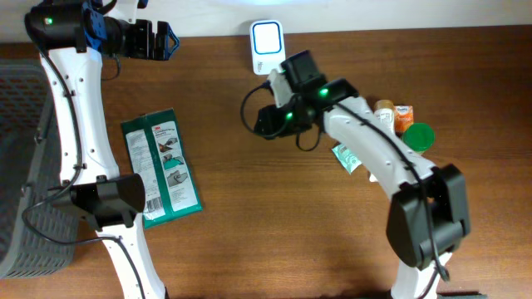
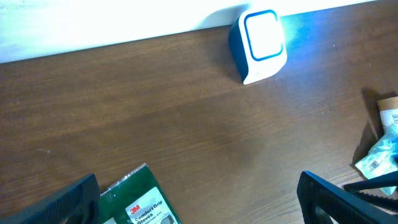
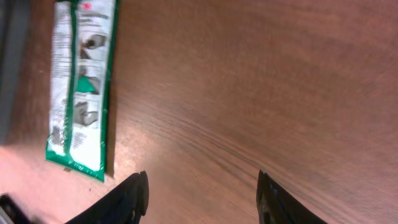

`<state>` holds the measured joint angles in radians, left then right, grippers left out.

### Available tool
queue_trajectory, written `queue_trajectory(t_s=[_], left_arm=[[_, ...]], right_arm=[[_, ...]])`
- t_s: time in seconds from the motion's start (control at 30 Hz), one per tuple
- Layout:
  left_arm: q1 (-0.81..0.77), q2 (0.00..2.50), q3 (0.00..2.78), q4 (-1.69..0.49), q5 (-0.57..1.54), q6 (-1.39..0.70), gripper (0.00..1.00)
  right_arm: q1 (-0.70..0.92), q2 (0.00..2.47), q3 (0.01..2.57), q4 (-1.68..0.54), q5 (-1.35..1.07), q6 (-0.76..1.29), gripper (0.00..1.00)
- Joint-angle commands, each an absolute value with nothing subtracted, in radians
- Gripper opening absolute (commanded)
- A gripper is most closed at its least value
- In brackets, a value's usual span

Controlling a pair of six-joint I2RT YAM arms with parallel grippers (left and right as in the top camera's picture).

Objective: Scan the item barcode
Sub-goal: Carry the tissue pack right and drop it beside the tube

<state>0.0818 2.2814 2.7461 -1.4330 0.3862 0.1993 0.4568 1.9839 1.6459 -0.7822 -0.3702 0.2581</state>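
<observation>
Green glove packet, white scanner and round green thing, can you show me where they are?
green glove packet (image 1: 161,169), overhead view, middle of its printed front.
white scanner (image 2: 264,36), left wrist view, centre of its lit window.
round green thing (image 1: 418,135), overhead view, middle of its top.

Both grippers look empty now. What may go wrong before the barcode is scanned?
The glove package lies flat, so the open right gripper may scrape the table instead of pinching it. The right arm hangs over the small packet, beside the bottle; swinging could knock them.
</observation>
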Motion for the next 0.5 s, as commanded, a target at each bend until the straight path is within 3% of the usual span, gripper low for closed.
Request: queue_trajectory(t_s=[0.0, 0.47], left_arm=[[0.088, 2.271, 2.754, -1.434, 0.397, 0.215, 0.99], [0.088, 2.271, 2.754, -1.434, 0.397, 0.215, 0.99]], right_arm=[[0.45, 2.035, 1.645, -0.778, -0.281, 0.361, 0.53], [0.444, 2.054, 1.645, -0.813, -0.193, 0.345, 0.54]])
